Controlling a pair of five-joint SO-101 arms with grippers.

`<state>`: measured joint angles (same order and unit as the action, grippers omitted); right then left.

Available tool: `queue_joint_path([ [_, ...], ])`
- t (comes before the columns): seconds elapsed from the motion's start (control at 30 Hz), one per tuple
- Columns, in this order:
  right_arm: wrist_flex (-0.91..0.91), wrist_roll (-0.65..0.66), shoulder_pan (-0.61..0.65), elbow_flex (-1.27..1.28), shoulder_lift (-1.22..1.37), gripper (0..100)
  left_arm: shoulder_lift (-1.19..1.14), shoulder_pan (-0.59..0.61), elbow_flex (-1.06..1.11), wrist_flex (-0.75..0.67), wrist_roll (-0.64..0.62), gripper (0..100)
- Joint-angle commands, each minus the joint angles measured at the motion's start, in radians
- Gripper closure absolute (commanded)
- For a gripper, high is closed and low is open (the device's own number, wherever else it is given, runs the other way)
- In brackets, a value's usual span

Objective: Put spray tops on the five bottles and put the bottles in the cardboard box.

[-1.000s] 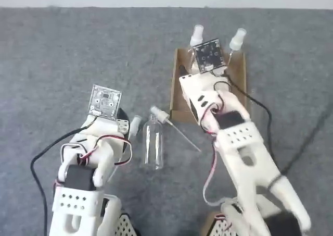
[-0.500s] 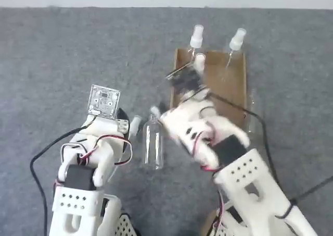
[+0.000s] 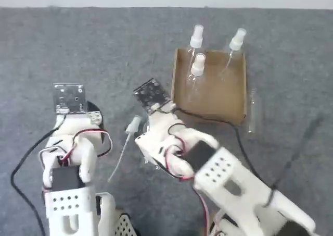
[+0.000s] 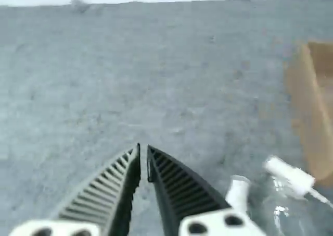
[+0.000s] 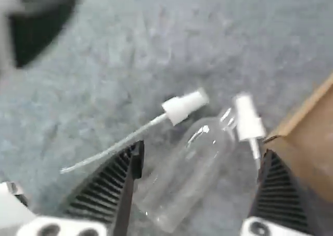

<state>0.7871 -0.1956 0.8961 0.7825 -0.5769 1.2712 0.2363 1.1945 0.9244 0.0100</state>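
Right end effector [image 5: 203,153]: released, jaws straddling the lying bottle [image 5: 179,189], apparently poised for pickup. Left end effector [image 4: 143,151]: clenched, empty, parked clear.

Soft, even light from above, fairly bright. Faint, short shadows on the grey mat [image 3: 78,48]. Small glints on the clear bottle [image 5: 182,178]. Right wrist view motion-smeared; cardboard box [image 4: 312,106] out of focus in left wrist view.

You have open worktop [image 3: 78,43] well left of the cardboard box [image 3: 175,90]. Just beside its left wall lie a loose spray top [image 3: 133,125] and a bottle [image 5: 177,189]. Capped bottles [image 3: 197,66] crowd its far wall, leaving the near right free.
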Motion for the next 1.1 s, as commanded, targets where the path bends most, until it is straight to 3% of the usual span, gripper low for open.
queue_joint_path([
  [0.0, -0.087, -0.035, 0.008, -0.025, 0.094, 71.3, -0.003, 0.032, -0.053, -0.023, -0.009, 99],
  [0.37, -0.137, -0.078, 0.007, -0.017, 0.263, 71.3, -0.003, 0.029, -0.048, -0.023, -0.009, 99],
  [0.73, -0.136, -0.212, 0.01, -0.018, 0.42, 71.6, -0.003, 0.0, -0.047, -0.023, -0.009, 99],
  [0.8, -0.136, -0.21, 0.01, -0.018, 0.435, 75.3, -0.003, -0.006, -0.047, -0.021, -0.009, 99],
  [1.0, -0.137, -0.206, 0.01, -0.02, 0.404, 99.8, -0.003, -0.006, -0.047, -0.021, -0.009, 99],
  [1.07, -0.125, -0.203, 0.01, -0.018, 0.366, 97.6, -0.006, -0.006, -0.047, -0.021, -0.009, 99],
])
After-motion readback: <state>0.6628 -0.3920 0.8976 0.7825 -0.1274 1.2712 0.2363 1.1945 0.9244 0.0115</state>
